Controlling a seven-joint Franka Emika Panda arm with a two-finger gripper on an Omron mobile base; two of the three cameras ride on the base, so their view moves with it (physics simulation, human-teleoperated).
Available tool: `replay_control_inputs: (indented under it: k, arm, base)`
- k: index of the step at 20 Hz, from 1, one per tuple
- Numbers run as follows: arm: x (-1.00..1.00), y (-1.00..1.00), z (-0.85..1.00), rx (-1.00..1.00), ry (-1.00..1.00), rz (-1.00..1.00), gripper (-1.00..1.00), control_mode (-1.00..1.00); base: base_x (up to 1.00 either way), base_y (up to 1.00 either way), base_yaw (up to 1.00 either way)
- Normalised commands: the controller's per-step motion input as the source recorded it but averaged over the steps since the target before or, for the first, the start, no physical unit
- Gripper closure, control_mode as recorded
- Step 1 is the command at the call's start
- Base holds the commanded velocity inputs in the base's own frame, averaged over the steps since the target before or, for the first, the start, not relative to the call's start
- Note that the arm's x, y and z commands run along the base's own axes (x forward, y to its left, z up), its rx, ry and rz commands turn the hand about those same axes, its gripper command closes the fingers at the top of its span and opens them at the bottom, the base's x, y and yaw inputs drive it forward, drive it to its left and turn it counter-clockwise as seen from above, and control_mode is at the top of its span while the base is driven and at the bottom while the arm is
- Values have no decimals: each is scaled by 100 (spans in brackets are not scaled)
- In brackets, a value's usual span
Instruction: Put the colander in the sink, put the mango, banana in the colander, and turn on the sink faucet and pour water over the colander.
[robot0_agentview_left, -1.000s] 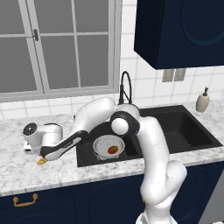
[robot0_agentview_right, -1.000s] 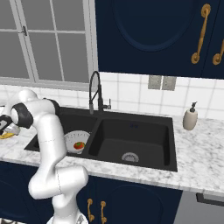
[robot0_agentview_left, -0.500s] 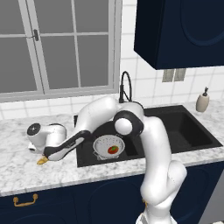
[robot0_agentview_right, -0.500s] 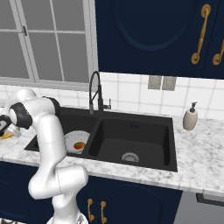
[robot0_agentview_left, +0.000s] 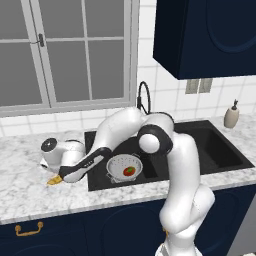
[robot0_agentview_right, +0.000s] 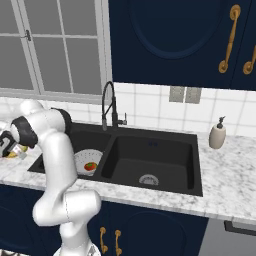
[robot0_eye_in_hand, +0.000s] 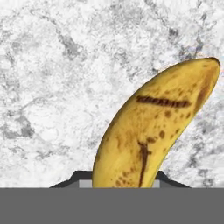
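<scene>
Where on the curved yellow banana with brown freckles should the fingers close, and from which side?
Grip the curved yellow banana across its thick middle, coming straight down from above. It lay flat on the white marble counter left of the black sink, so only its two long sides were free. The gripper already holds it, one fingertip either side, and is lifting it off the counter.

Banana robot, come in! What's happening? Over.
End effector closed on banana, lifting it off counter. Mango already in colander. Nothing blocking.
</scene>
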Motion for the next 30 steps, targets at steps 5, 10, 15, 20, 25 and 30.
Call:
replay_control_inputs:
  k: [5, 10, 15, 20, 25, 30]
  arm:
    - [0, -60, 98, 25, -1, -27, 100, -100]
    - [-2, -99, 87, 18, -6, -1, 100, -100]
    - [-10, -100, 16, 5, -14, 27, 100, -100]
    - [0, -100, 0, 3, -15, 47, 100, -100]
    - [0, -100, 0, 0, -9, 53, 100, -100]
    - [6, -65, 0, -9, -3, 47, 100, -100]
  base:
    - [0, 0, 0]
    - [0, 0, 0]
    - [0, 0, 0]
    - [0, 0, 0]
    - [0, 0, 0]
    - [0, 0, 0]
